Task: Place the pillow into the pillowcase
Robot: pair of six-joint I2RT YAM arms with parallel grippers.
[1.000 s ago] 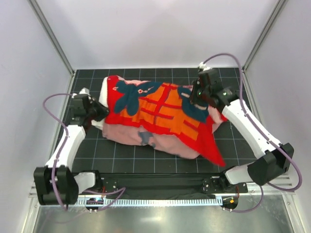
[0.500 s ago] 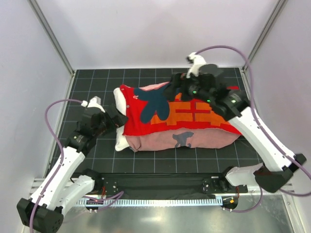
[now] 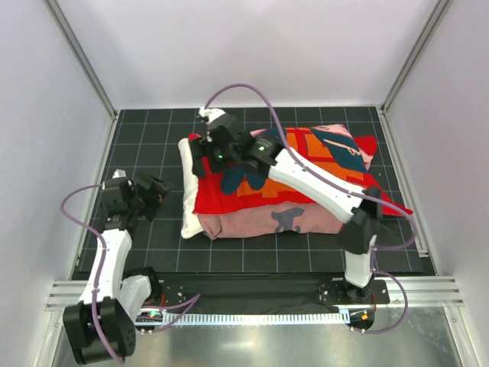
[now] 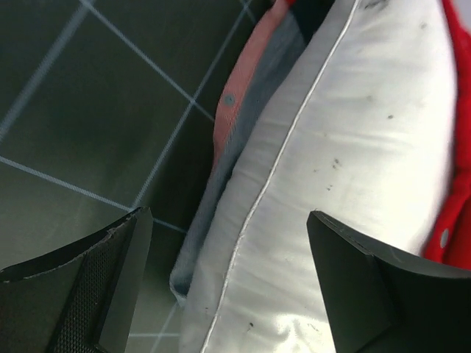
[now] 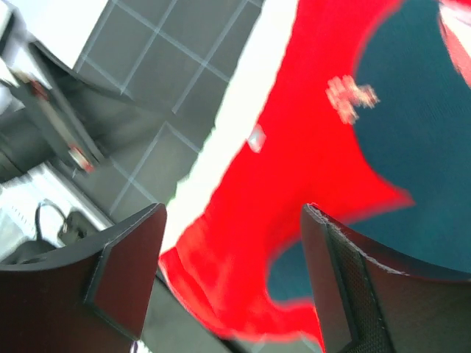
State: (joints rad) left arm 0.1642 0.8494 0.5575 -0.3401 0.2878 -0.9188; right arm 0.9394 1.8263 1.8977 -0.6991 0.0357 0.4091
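Observation:
The white pillow (image 3: 188,200) lies across the middle of the mat, and only its left end shows outside the red pillowcase (image 3: 313,172) that covers the rest. My right gripper (image 3: 200,162) reaches across to that left end and hovers open over the red cloth (image 5: 294,220), with the pillow's white strip (image 5: 243,132) beside it. My left gripper (image 3: 159,187) stands open just left of the pillow, holding nothing. In the left wrist view the left gripper (image 4: 228,217) faces the pillow's piped seam (image 4: 346,184) and the pillowcase's pink edge with a snap (image 4: 232,110).
The black grid mat (image 3: 137,138) is ringed by pale enclosure walls with metal posts (image 3: 80,57). A metal rail (image 3: 252,294) runs along the near edge. The right arm (image 3: 321,187) stretches diagonally over the pillowcase, its purple cable (image 3: 237,88) arching above.
Both grippers have opened and let go of the pillowcase. The right arm swung from the right end to the left end. The left arm drew back. The pillowcase settled flatter over the pillow.

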